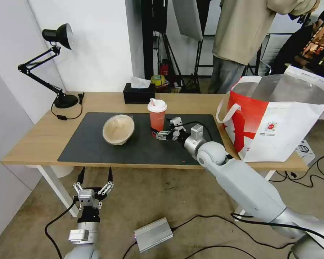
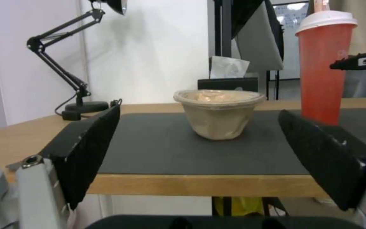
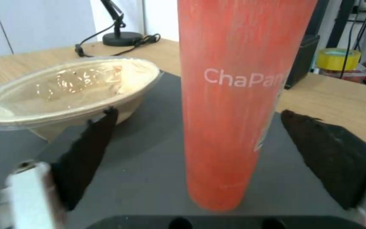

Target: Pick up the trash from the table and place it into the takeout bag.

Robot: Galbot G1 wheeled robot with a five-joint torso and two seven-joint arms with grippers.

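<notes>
Head view: left gripper (image 1: 95,177) is held in front of the desk (image 1: 32,140), jaws spread; bowl (image 1: 118,129) sits on the mat; right gripper (image 1: 161,133) brackets the cup (image 1: 157,114), jaws released. Grasping step: next they must clench, then lift toward the bag (image 1: 277,118)

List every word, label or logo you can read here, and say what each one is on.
"ChaPan", white letters cut off by the cup's curve, on the red drink cup between the open right gripper's fingers.
Round red logo with small print under it on the takeout bag: too small to read.
Nothing else is legible.
</notes>
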